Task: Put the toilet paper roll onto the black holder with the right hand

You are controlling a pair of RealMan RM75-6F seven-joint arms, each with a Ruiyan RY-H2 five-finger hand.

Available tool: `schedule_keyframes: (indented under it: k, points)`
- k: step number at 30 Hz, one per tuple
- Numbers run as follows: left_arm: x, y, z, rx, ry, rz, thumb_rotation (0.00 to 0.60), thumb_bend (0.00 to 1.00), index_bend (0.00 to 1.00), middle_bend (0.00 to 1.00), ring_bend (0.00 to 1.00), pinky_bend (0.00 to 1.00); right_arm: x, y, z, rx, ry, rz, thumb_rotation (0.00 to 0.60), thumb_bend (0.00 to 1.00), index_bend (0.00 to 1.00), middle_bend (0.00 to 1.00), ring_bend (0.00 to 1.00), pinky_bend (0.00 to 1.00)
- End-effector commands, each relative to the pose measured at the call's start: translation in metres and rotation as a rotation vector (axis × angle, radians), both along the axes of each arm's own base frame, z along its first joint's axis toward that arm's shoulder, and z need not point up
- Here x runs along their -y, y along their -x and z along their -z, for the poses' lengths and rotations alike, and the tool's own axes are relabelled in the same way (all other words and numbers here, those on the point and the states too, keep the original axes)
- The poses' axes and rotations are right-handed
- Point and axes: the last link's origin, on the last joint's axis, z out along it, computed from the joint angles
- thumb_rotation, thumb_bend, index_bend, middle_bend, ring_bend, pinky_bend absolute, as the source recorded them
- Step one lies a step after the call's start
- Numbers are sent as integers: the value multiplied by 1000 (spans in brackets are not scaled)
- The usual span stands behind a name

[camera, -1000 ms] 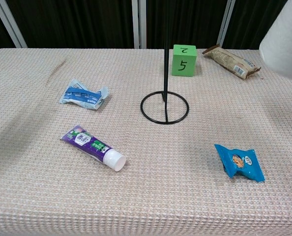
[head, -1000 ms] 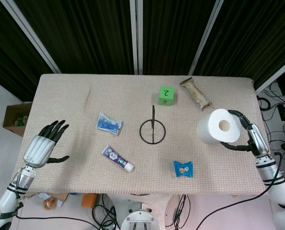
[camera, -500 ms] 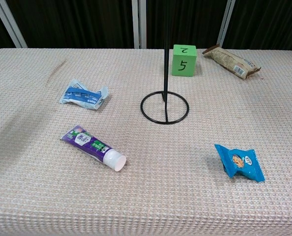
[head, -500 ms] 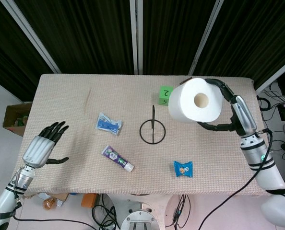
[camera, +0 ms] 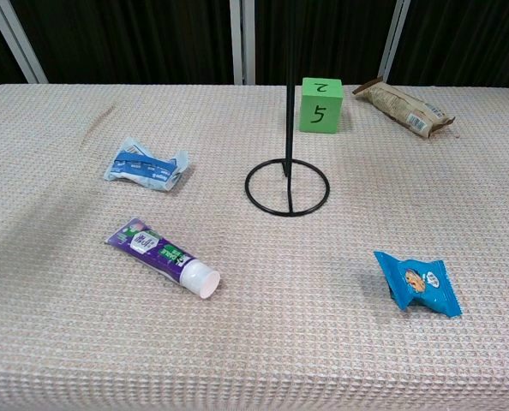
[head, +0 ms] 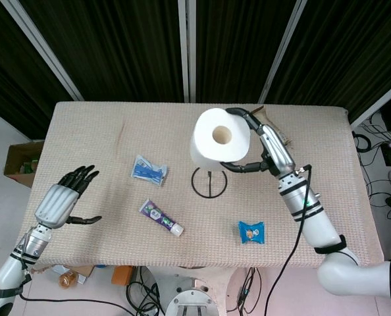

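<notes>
My right hand (head: 261, 150) grips the white toilet paper roll (head: 220, 139) and holds it high in the head view, its core hole facing the camera. The roll hangs right above the black holder (head: 209, 183), hiding the top of its upright rod. In the chest view the holder's ring base (camera: 287, 188) and rod (camera: 290, 86) stand at the table's middle; neither the roll nor a hand shows there. My left hand (head: 67, 196) hovers open over the table's left front edge, fingers spread, holding nothing.
A blue-white packet (head: 149, 170) and a purple toothpaste tube (head: 160, 218) lie left of the holder. A blue snack bag (head: 251, 232) lies front right. A green cube (camera: 320, 104) and a brown wrapper (camera: 404, 107) sit behind the holder.
My right hand has carried the roll up from the table's right side and leftward, until it is over the holder. The left hand has barely moved.
</notes>
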Motion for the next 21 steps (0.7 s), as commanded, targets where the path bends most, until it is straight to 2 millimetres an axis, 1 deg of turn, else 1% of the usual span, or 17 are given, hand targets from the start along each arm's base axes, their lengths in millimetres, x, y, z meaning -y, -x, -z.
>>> schedule_keyframes:
  k: [1, 9, 21]
  points:
    - [-1, 1, -1, -2, -5, -3, 331, 69, 0, 18, 35, 183, 2, -5, 9, -2, -24, 10, 600, 260, 344, 427, 364, 390]
    - [0, 7, -3, -10, -9, -10, 331, 70, 0, 17, 35, 182, 11, 1, 18, 7, -40, 84, 600, 259, 345, 427, 364, 390]
    - [1, 11, -2, -8, 4, -4, 331, 69, 0, 18, 35, 183, 14, 9, 34, -15, -70, 114, 600, 258, 344, 427, 364, 390]
